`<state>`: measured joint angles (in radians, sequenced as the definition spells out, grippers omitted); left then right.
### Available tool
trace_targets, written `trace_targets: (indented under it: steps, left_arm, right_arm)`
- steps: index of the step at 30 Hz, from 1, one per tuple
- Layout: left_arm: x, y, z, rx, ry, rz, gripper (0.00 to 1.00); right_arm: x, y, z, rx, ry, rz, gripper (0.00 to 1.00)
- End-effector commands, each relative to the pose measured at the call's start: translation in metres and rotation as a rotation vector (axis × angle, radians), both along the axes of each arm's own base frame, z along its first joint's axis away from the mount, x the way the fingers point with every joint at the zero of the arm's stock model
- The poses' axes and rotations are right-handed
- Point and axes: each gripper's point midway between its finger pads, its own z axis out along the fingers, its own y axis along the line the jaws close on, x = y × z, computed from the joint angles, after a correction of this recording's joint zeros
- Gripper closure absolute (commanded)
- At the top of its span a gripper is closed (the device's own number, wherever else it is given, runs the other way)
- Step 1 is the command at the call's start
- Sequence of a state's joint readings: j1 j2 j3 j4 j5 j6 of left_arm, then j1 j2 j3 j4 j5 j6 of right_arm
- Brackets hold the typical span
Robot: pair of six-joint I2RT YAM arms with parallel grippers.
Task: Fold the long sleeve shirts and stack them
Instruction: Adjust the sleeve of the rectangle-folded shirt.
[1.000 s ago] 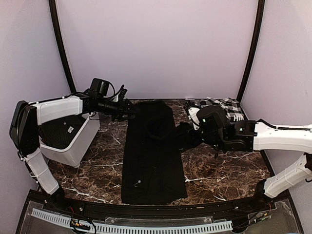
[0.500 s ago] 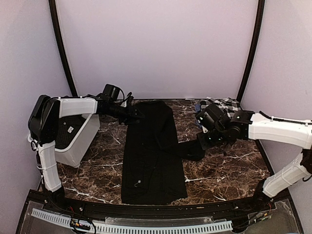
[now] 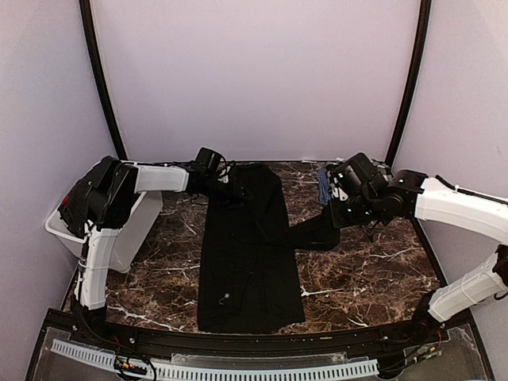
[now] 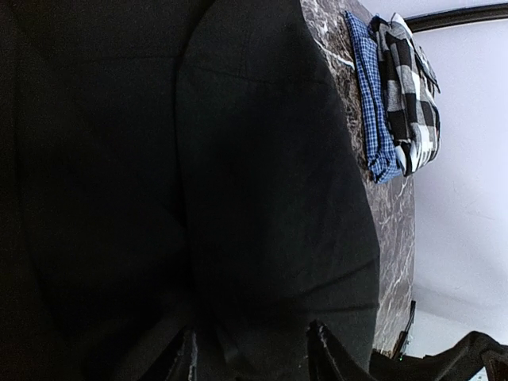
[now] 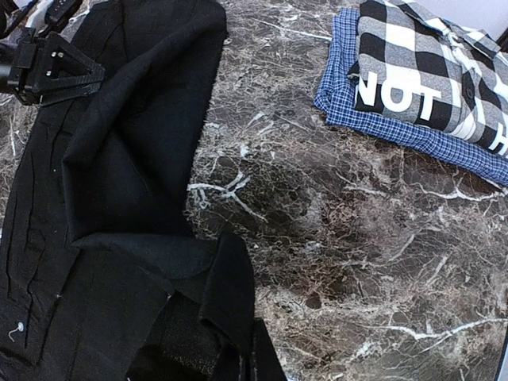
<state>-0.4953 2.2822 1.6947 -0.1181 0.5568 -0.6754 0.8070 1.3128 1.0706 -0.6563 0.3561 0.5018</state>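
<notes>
Flat on the table [image 5: 357, 238] lies the black shirt [image 3: 250, 262], its body just left of the right gripper [image 3: 329, 222]. That gripper is pressed together on one sleeve, which stretches out sideways. The left gripper [image 4: 250, 353] has its fingers spread, low over the shirt's far-left edge (no pinch visible). The checked shirt [image 5: 421, 75] lies folded beyond the right gripper.

The black shirt [image 3: 246, 254] is soft, matt cloth that takes almost no shine and shows faint creases. The checked shirt [image 5: 421, 71] at the desk's far right corner is woven cloth, boldly checked in black, white and grey, with flat white printed letters. The desk [image 3: 365, 278] looks like polished dark marble with white veins and is slightly glossy. The bin [image 3: 131, 232] at the left edge is smooth white plastic. The arms [image 3: 464, 210] have smooth white shells and matt black joints.
</notes>
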Motion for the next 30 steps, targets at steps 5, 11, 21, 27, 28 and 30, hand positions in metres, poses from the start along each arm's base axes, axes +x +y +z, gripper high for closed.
trace_targets:
  steps: [5, 11, 21, 27, 28, 30]
  left_arm:
    - [0.033, -0.024, -0.005, 0.036, -0.054, 0.069, 0.54]
    - [0.037, -0.037, -0.008, 0.001, -0.030, 0.079, 0.58]
    - [0.040, -0.055, 0.015, -0.100, -0.037, 0.057, 0.93]
    - [0.054, -0.058, 0.039, -0.127, -0.122, 0.067, 1.00]
    - [0.055, -0.056, 0.042, -0.119, -0.138, 0.069, 1.00]
    - [0.061, -0.052, 0.052, -0.099, -0.175, 0.083, 1.00]
  right_arm:
    - [-0.001, -0.019, 0.013, 0.016, -0.027, -0.063, 1.00]
    - [-0.003, -0.023, 0.012, 0.015, -0.027, -0.067, 1.00]
    - [-0.006, -0.019, 0.006, 0.031, -0.007, -0.045, 1.00]
    - [-0.013, -0.012, -0.003, 0.056, 0.041, -0.015, 1.00]
    - [-0.015, -0.008, -0.004, 0.071, 0.052, 0.001, 1.00]
    - [-0.020, 0.001, -0.007, 0.110, 0.074, 0.043, 1.00]
